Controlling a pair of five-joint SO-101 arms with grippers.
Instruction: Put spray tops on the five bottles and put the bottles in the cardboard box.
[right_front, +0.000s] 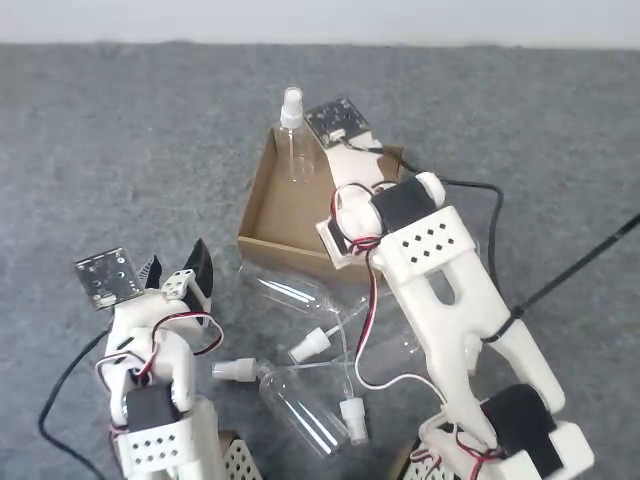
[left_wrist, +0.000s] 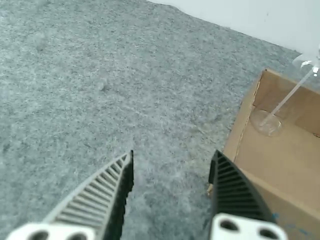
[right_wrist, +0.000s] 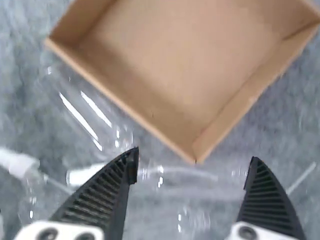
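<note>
The right claw (right_wrist: 194, 156) is spread wide, its two ribbed fingers well apart and pinching nothing. Directly beneath it, clear bottles (right_wrist: 80, 116) lie on their sides on the grey carpet (right_front: 120, 130), close against the near wall of the cardboard box (right_wrist: 190, 55). A near corner of the box sits right under the gap between the fingers. White spray tops (right_front: 310, 346) show among these lying bottles, on the side toward the arms' bases. One top lies loose by the neck of the nearest bottle (right_front: 300, 405); for the others I cannot tell whether they are fitted or loose. The glass overlaps too much to count the lying bottles. Past the claw, in a far corner of the box, an upright bottle (right_front: 295, 150) stands inside with a white spray top on it.

The left claw (left_wrist: 172, 155) is also spread, its dark ribbed fingers apart with only carpet showing between them. It hangs over the carpet, apart from the lying bottles. The box lies ahead of it, off toward the right arm's side, and the upright bottle is at the box's far end from this claw.
</note>
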